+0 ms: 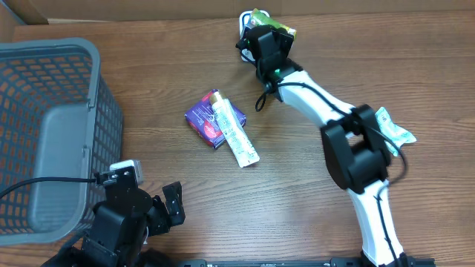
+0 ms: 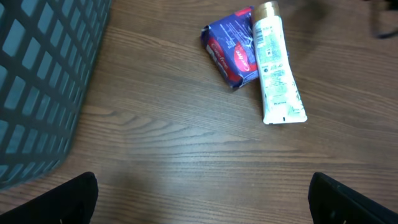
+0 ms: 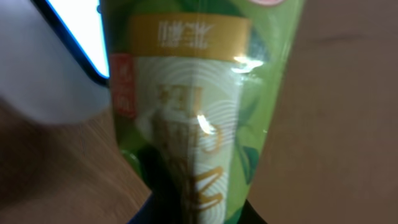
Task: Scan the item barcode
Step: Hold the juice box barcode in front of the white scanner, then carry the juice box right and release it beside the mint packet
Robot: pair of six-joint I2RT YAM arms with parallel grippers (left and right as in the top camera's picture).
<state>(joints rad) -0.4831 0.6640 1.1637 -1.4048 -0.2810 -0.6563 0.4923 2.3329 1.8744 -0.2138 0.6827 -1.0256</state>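
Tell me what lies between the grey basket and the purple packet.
Nothing: only bare wooden table separates the grey basket from the purple packet, clearest in the overhead view.

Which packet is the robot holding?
The green packet, pinched in the right gripper. The purple packet lies loose by the white tube.

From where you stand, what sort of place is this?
Probably a mock shop checkout: a grey shopping basket, a white tube and purple packet, and the right gripper holding a green packet beside a lit white device.
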